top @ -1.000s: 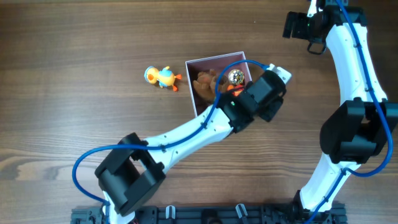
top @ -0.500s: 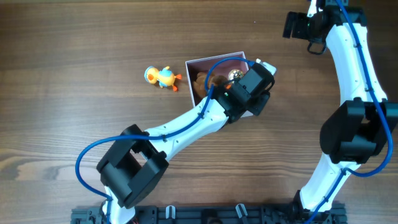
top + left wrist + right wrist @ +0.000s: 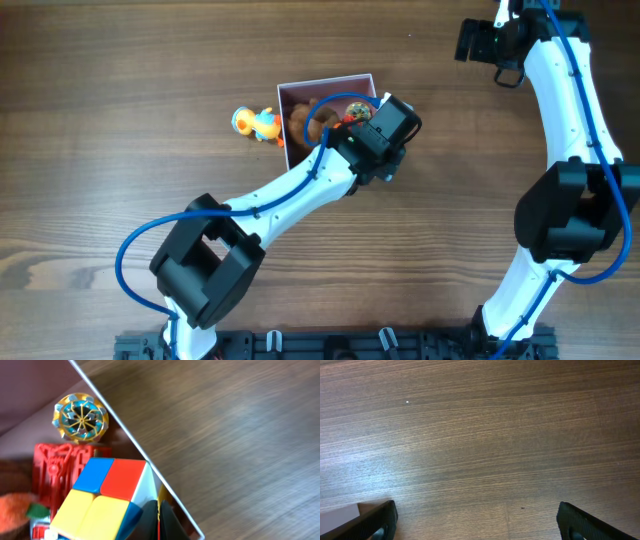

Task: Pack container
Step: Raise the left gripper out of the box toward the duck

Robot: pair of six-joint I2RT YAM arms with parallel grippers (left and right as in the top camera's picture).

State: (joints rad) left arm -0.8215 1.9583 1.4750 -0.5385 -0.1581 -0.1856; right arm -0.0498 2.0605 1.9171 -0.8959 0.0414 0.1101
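The container (image 3: 325, 81), a square white box with a dusty-pink inside, sits mid-table; its thin white rim (image 3: 125, 427) crosses the left wrist view. It holds a colour cube (image 3: 100, 495), a gold wheel toy (image 3: 80, 417), a red plastic toy (image 3: 57, 467) and a brown plush (image 3: 305, 122). My left gripper (image 3: 159, 520) has its fingers pressed together inside the box, between the cube and the right wall. In the overhead view its wrist (image 3: 383, 128) covers the box's right side. My right gripper (image 3: 477, 520) is open and empty over bare wood at the far right (image 3: 490, 40).
A small yellow and orange duck toy (image 3: 258, 123) lies on the table just left of the container, almost touching it. The table is dark wood. The arm bases stand at the front edge.
My left gripper has moved left and slightly back, and the container has slid and turned left with it, ending close to the duck. The right arm has not moved.
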